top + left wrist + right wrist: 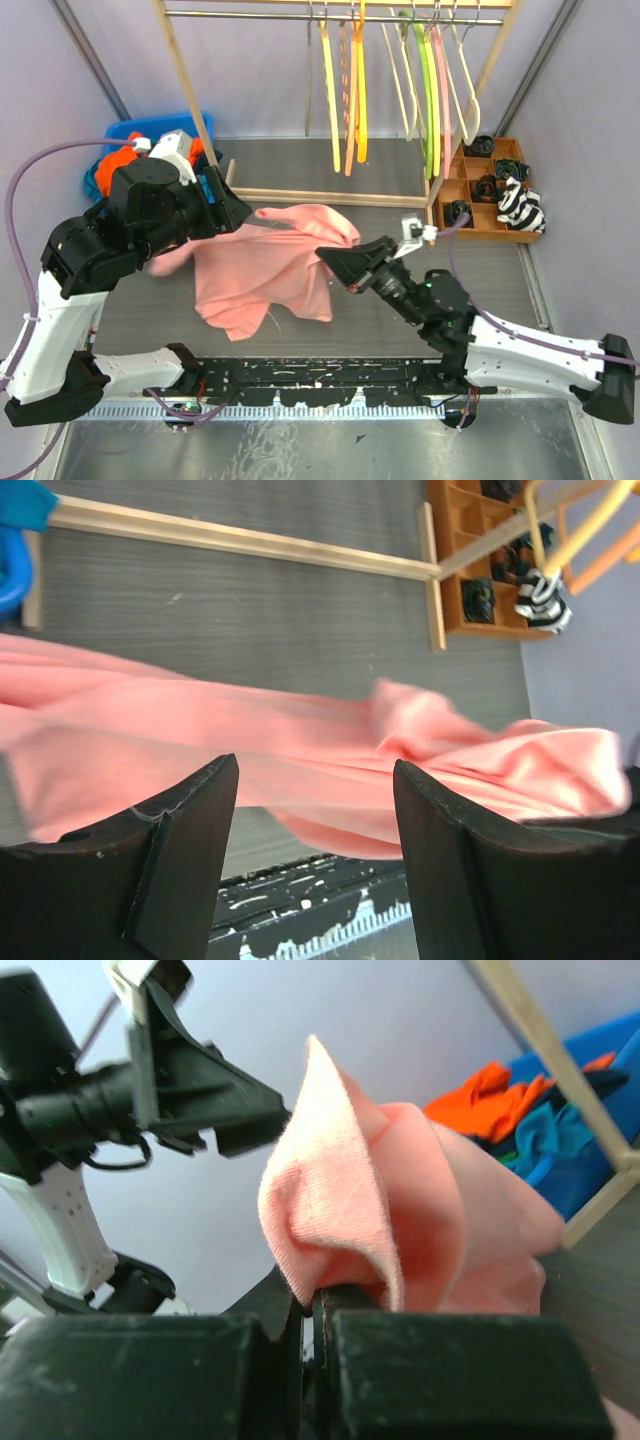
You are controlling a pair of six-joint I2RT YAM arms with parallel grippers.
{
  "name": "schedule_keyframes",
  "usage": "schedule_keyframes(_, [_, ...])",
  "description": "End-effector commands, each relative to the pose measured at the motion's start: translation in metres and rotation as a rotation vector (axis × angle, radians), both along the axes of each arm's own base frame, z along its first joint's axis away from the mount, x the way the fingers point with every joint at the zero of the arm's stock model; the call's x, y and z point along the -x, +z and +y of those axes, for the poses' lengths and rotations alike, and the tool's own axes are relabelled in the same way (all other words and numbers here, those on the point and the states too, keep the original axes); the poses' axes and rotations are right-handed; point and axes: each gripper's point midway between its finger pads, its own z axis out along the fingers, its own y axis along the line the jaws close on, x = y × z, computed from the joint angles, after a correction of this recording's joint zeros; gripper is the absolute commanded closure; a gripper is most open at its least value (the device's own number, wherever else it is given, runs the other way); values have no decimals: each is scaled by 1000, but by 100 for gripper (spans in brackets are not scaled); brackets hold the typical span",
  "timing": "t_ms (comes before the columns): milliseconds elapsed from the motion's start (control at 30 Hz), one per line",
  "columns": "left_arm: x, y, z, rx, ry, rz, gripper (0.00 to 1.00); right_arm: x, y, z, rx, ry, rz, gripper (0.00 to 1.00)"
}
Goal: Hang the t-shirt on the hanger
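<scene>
The salmon-pink t-shirt (265, 265) hangs bunched and lifted over the grey table between my two arms. My right gripper (337, 263) is shut on a fold of its right edge, which stands up from the closed jaws in the right wrist view (350, 1210). My left gripper (238, 214) is open at the shirt's upper left edge. In the left wrist view the t-shirt (300, 750) stretches across just beyond the spread fingers (190, 830), with nothing between them. A pale cream-white hanger (403, 85) hangs on the rail at the back.
Yellow (331, 100), orange (358, 100), green (430, 100) and pink (443, 100) hangers hang on the same wooden rack (330, 196). A blue bin (150, 135) with orange and teal garments sits back left. A wooden compartment box (490, 190) of rolled socks sits back right.
</scene>
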Motion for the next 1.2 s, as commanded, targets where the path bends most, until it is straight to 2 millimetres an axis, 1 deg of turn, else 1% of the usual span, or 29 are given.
schedule_keyframes(0, [-8, 3, 33, -69, 101, -30, 29, -5, 42, -52, -82, -161, -62, 99])
schedule_keyframes(100, [-13, -2, 41, -89, 134, -19, 29, -9, 45, -71, -55, -228, -59, 99])
schedule_keyframes(233, [-20, -18, 44, -106, 165, 6, 29, -10, 46, -97, -32, -299, -49, 99])
schedule_keyframes(267, [-23, -27, 44, -115, 173, 23, 29, -10, 48, -106, -38, -316, -50, 99])
schedule_keyframes(333, [-27, -42, 45, -128, 194, 46, 29, -11, 46, -118, -24, -351, -39, 99])
schedule_keyframes(400, [-33, -58, 47, -138, 217, 71, 29, -13, 40, -125, -2, -381, -22, 99])
schedule_keyframes(433, [-37, -66, 51, -145, 237, 84, 29, -14, 37, -126, 11, -384, -18, 99])
schedule_keyframes(533, [-48, -95, 61, -178, 296, 135, 29, -14, 27, -116, 61, -361, -8, 99])
schedule_keyframes(633, [-60, -121, 75, -180, 356, 178, 28, -17, 9, -102, 135, -342, 16, 99])
schedule_keyframes(800, [-80, -160, 111, -185, 484, 248, 28, -21, -15, -78, 257, -300, 50, 99])
schedule_keyframes(900, [-90, -189, 138, -166, 562, 328, 29, -22, -29, -62, 312, -265, 68, 99])
schedule_keyframes(1067, [-106, -221, 178, -135, 681, 399, 34, -24, -50, -40, 395, -222, 91, 99])
schedule_keyframes(1133, [-117, -227, 188, -118, 715, 409, 36, -26, -60, -32, 433, -211, 103, 99])
schedule_keyframes(1167, [-122, -234, 193, -117, 730, 426, 36, -27, -64, -27, 449, -202, 107, 99])
